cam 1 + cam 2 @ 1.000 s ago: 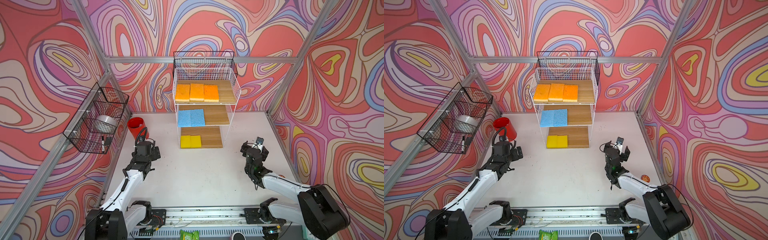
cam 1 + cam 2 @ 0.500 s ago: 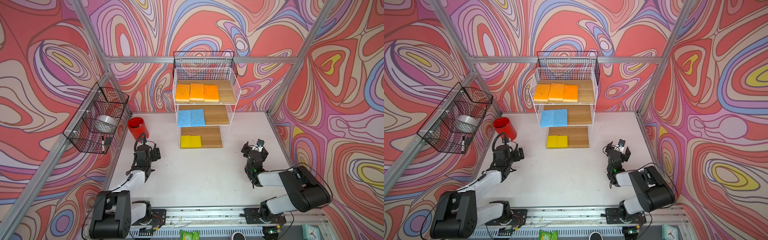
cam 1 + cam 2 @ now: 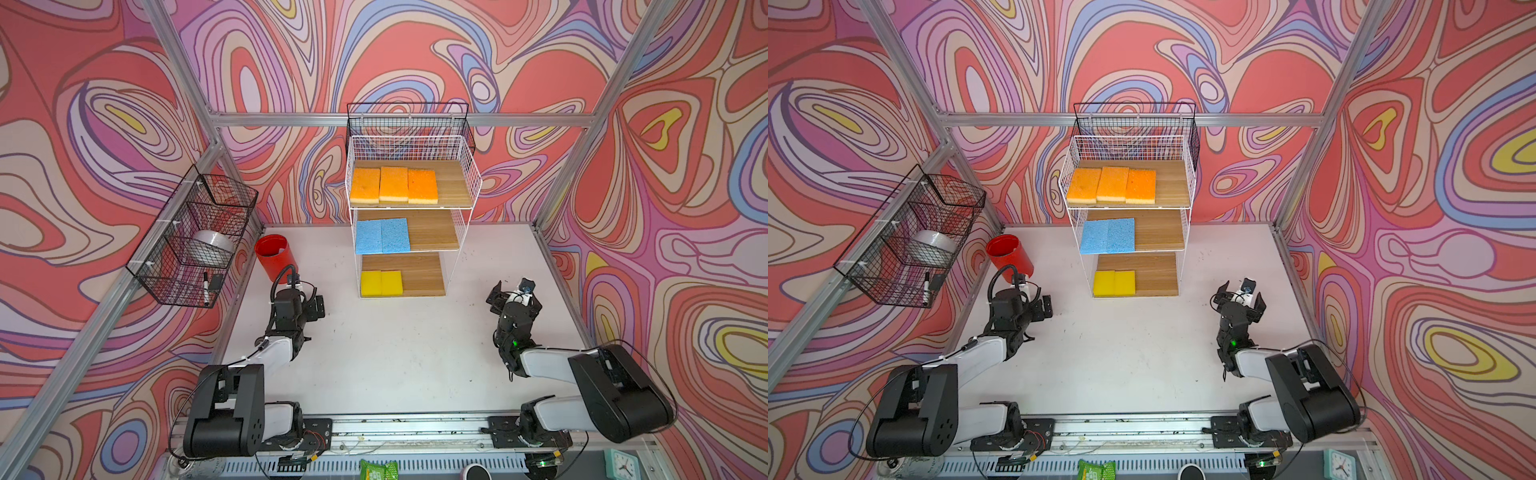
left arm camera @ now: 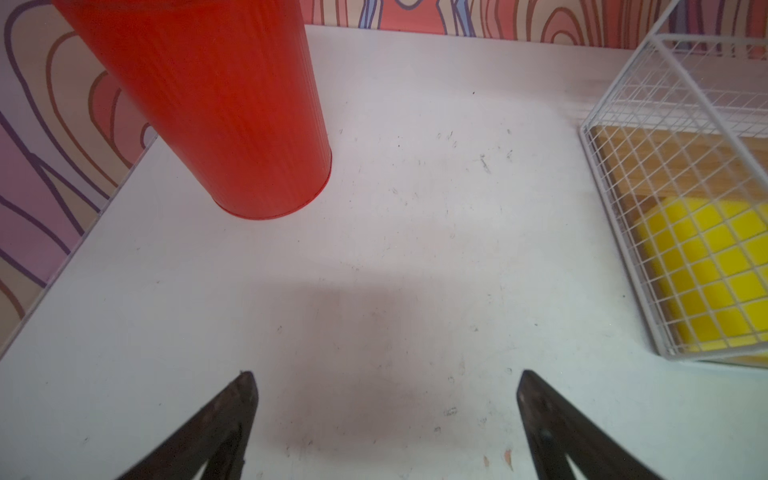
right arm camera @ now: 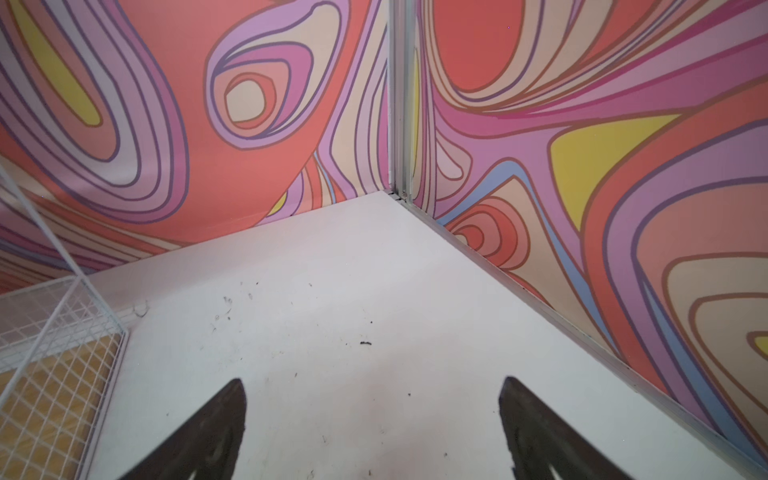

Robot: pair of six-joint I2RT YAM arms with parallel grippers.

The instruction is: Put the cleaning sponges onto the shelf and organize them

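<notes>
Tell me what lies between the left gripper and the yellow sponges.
Between the left gripper and the yellow sponges: bare table, then the wire side of the shelf. The left wrist view shows it.

Flat rectangular sponges (image 3: 392, 185) lie on each tier of the white wire-grid shelf (image 3: 432, 235), ahead-right of the left gripper (image 4: 385, 374). The red cylinder (image 3: 274, 257) stands ahead-left.

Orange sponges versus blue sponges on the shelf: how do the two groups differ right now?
Three orange sponges, two blue sponges. Orange sponges lie on the top board of the shelf, blue sponges on the middle one. Orange sponges show a pale yellow layer at the front edge; blue sponges look plain blue. Both rows lie flat, side by side, at their boards' left.
</notes>
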